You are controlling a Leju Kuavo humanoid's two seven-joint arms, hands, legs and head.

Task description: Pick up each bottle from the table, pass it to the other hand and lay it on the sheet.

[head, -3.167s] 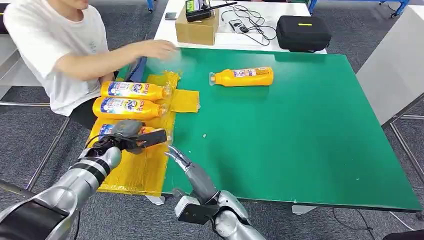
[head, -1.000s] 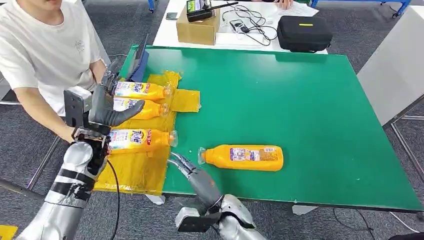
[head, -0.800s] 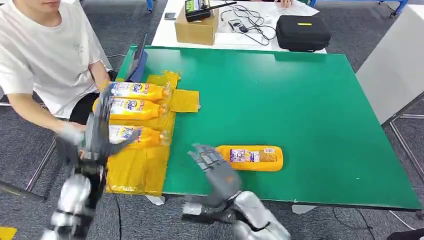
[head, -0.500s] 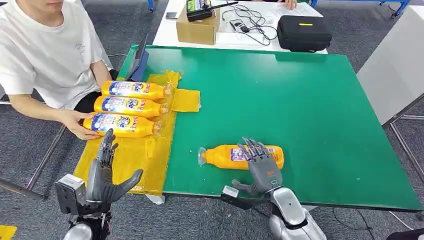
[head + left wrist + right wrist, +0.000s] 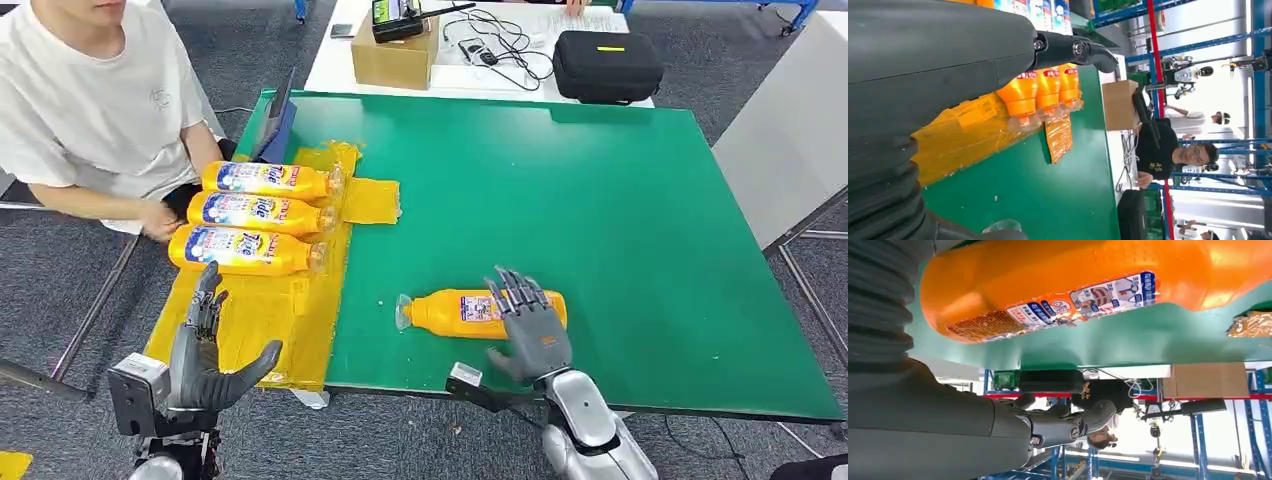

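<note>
head view: my right robot hand (image 5: 528,322) hangs over the label end of the lone orange bottle (image 5: 455,312) lying on the green counter (image 5: 620,230), fingers spread, nothing gripped yet. from that bottle, the yellow sheet (image 5: 262,320) lies at about nine o'clock, with three bottles (image 5: 255,211) already side by side on it. my left robot hand (image 5: 205,352) waits wide and empty off the sheet's near corner. i judge this the pick-up step for the fourth bottle; next calls for closing around its body, lifting, and meeting my left robot hand for the pass. a person in a white shirt (image 5: 95,95) sits at ten o'clock; a cardboard box (image 5: 392,55) and a black case (image 5: 607,65) rest on a white table at twelve o'clock.

left wrist view: the capped necks of the three bottles (image 5: 1045,92) line up along the sheet's (image 5: 965,135) edge; blue and red racking (image 5: 1160,60) fills the room behind.

right wrist view: the bottle (image 5: 1073,280) lies close across the counter (image 5: 1128,342), my fingers (image 5: 1068,422) apart from it.
</note>
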